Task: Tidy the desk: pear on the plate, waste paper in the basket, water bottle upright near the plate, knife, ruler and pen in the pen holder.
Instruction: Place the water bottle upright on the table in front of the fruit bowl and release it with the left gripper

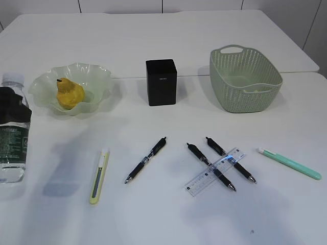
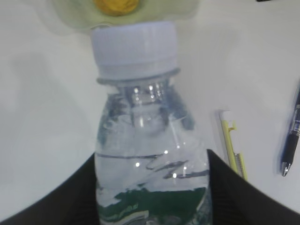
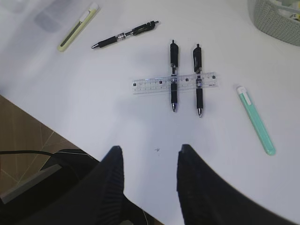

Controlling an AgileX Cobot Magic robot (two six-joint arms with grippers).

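Left gripper [image 2: 152, 197] clamps the upright bottle [image 1: 11, 133] at frame left, cap up; right gripper [image 3: 150, 159] gapes empty.

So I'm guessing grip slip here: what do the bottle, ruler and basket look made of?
Water bottle: clear glossy plastic, with highlights and a ribbed white cap.
Ruler: transparent rigid plastic; the pens show through it.
Basket: matte pale green, probably moulded plastic with a woven pattern.

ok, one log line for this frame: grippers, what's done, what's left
left gripper: shut on water bottle | right gripper: open, empty | done: pear on plate | left: ruler, pens, knives on desk
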